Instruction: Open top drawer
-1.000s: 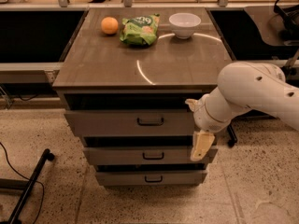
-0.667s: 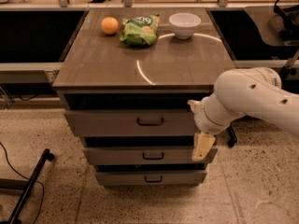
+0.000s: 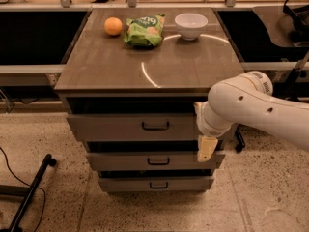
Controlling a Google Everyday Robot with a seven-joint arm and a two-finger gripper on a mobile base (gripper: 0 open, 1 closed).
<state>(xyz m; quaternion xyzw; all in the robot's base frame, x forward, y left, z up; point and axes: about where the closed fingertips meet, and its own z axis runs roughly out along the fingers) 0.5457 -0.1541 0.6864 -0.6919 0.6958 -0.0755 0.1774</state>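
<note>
One tool hangs at the lower right corner of the top drawer, which sits just under the counter; the tool is open. Approach step: handle untouched, so next calls for shifting left onto it, then pulling outward

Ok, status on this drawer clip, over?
Gripper low at the drawer stack's right edge. Top drawer handle not grasped, gripper well to its right. Nothing but the gripper in front of the drawer.
</note>
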